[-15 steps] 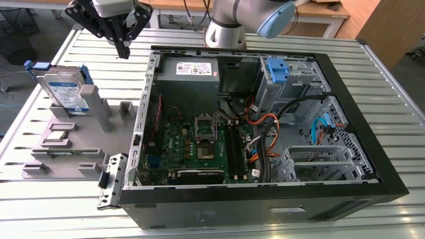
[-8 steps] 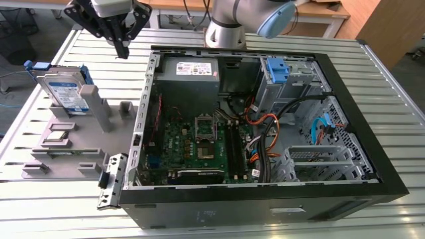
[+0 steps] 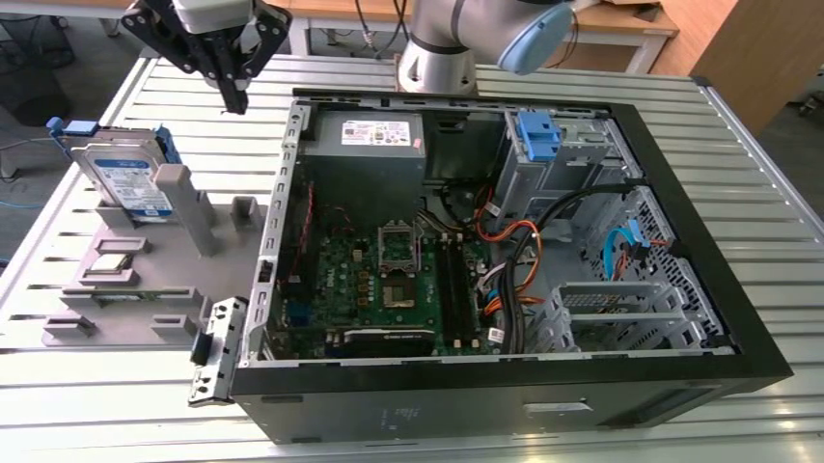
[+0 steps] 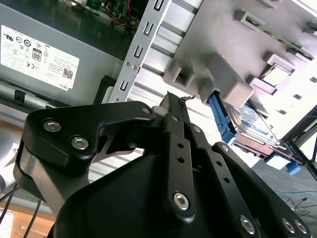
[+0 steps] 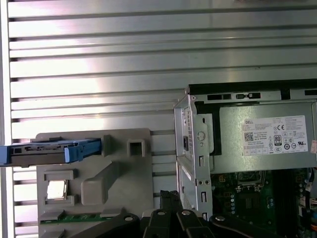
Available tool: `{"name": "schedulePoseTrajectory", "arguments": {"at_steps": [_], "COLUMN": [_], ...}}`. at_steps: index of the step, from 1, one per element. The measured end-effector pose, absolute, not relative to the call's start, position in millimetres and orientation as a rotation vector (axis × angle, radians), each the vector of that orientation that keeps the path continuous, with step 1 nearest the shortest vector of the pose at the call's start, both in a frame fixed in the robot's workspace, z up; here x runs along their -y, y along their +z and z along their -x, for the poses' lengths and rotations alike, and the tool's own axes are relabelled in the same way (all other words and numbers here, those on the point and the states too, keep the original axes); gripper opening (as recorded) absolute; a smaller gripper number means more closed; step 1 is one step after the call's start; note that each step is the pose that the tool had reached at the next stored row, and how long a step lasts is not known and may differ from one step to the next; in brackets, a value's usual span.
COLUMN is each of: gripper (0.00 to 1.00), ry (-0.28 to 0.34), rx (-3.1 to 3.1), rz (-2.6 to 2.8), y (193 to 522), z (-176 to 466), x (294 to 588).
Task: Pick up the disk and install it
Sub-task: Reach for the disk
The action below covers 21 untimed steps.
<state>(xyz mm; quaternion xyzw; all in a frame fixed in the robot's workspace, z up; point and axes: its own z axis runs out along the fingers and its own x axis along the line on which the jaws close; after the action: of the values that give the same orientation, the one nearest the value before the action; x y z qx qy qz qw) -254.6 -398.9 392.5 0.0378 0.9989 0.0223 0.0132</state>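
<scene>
The disk (image 3: 126,181) stands on edge in a rack (image 3: 180,289) on the surface (image 3: 773,222), at the exterior view's left of the computer case (image 3: 425,420).

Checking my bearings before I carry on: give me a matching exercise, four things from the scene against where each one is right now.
Things:
1. disk
2. gripper
3. power supply
4. blue bracket

Places:
A. in a corner of the case, beside the motherboard
B. standing on edge in the grey holder
C. on the drive cage inside the case
D. above the table, holding nothing

Pairs: 1-B; 2-D; 3-A; 4-C
</scene>
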Motion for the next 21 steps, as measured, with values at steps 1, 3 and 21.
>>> {"name": "schedulePoseTrajectory", "arguments": {"at_steps": [1,3,21], "gripper": [0.1,0.1,0.1], "ry": [0.069,0.069,0.069], "rx": [-3.112,-3.112,-3.112], "rz": [-0.118,-0.118,-0.118], "y": [393,393,392], "z": [256,256,268], "x": [399,399,399]}}
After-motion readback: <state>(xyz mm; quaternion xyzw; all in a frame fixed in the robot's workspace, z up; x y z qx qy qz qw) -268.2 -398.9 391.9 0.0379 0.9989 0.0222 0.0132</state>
